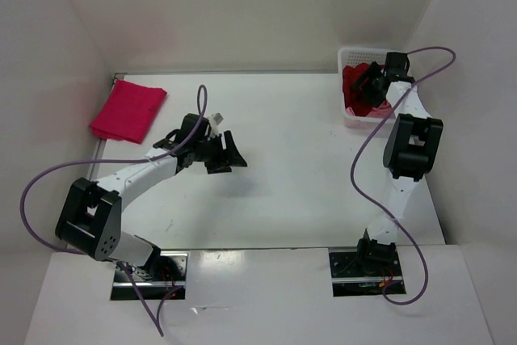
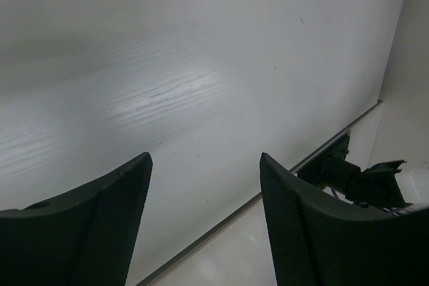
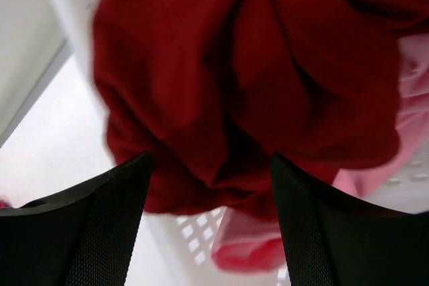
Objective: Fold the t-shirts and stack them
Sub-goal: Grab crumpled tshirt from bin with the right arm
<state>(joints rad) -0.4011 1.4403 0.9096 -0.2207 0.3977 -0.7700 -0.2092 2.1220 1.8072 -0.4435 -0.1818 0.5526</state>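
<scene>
The left claw (image 2: 204,159) hangs with its fingers spread over bare table (image 1: 291,159), and the folded magenta shirt (image 1: 128,109) lies flat well off to its left, nearer the far edge. The right claw (image 3: 211,159) is spread wide too, gripping nothing, just above the white basket (image 1: 355,56). The crumpled dark red shirt (image 3: 221,65) bunches right ahead of its fingertips, with the pink shirt (image 3: 375,165) under it to the right.

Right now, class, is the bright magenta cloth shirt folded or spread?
Folded: the bright magenta cloth shirt lies as a compact, straight-edged rectangle.
</scene>
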